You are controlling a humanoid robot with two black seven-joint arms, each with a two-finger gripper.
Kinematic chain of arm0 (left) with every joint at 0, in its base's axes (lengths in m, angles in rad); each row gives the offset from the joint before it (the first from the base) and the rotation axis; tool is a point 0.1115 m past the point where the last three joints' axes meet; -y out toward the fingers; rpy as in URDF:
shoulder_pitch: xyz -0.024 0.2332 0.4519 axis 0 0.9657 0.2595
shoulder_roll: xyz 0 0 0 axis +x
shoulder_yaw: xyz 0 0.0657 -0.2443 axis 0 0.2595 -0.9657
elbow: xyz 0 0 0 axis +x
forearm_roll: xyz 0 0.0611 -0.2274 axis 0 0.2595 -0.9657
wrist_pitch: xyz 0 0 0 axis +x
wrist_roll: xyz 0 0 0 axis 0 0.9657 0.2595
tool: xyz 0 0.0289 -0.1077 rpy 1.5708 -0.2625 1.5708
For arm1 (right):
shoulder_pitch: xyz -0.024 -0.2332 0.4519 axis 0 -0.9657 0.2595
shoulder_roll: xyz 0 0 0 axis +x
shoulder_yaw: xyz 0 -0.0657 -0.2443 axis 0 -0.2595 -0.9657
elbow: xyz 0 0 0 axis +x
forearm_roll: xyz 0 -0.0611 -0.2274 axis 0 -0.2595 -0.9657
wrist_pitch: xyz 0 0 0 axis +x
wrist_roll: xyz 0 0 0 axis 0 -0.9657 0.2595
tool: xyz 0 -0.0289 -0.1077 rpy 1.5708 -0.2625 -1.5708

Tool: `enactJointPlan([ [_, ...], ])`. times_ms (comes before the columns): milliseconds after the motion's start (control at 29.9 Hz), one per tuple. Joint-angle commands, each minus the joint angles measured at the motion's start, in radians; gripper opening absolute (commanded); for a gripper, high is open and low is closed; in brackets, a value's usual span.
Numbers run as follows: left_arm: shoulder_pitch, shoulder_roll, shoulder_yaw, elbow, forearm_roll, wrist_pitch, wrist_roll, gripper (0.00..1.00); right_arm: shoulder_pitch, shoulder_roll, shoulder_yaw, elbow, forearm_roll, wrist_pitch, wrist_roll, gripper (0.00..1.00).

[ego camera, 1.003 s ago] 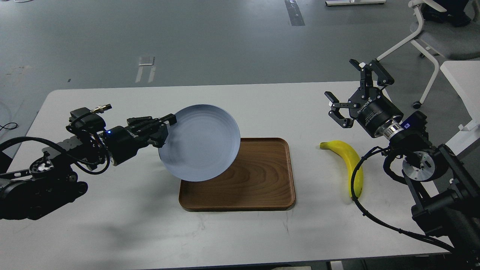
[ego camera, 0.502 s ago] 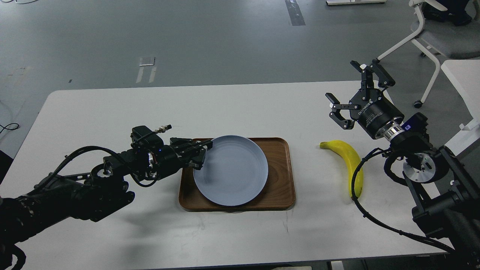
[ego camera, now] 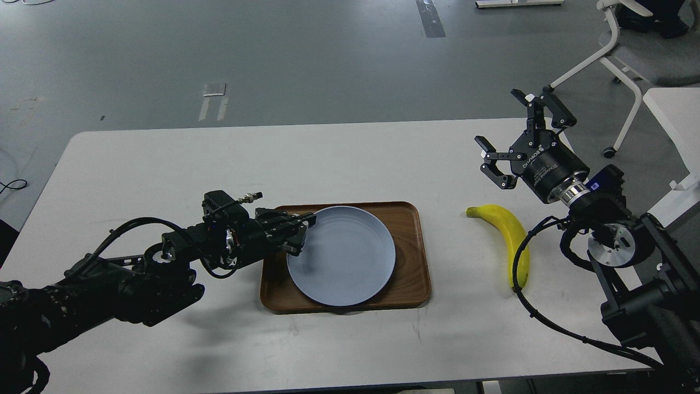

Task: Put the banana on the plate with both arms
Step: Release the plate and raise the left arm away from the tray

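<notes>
Lowered since before, plate lies flat inside tray.

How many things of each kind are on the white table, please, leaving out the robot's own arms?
Banana: 1
Plate: 1
Wooden tray: 1
Total: 3

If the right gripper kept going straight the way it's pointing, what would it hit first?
Probably nothing nearby. The right gripper, fingers open, points up and away over the white table, not at the banana below it. The path looks free, though depth is unclear.
</notes>
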State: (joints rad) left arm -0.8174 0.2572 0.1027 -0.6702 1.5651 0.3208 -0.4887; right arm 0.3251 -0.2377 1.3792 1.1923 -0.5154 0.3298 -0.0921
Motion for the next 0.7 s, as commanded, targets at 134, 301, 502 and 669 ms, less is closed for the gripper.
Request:
enactJointPlan([
  [134, -0.020, -0.045, 0.000, -0.002, -0.157, 0.001, 0.000, 0.76, -0.009, 0.000, 0.000, 0.000, 0.000, 0.000, 0.000, 1.00],
  [301, -0.034, -0.055, -0.017, -0.009, -0.186, 0.006, 0.000, 0.92, -0.014, -0.003, 0.001, 0.001, 0.000, 0.003, 0.000, 1.00],
  [502, -0.156, -0.036, -0.184, -0.085, -0.635, 0.061, 0.000, 0.98, -0.015, -0.106, -0.026, 0.018, -0.179, 0.008, 0.000, 1.00],
  [669, -0.262, 0.002, -0.248, -0.089, -1.122, -0.035, 0.000, 0.98, -0.017, -0.328, -0.127, 0.171, -0.628, 0.008, 0.020, 0.97],
])
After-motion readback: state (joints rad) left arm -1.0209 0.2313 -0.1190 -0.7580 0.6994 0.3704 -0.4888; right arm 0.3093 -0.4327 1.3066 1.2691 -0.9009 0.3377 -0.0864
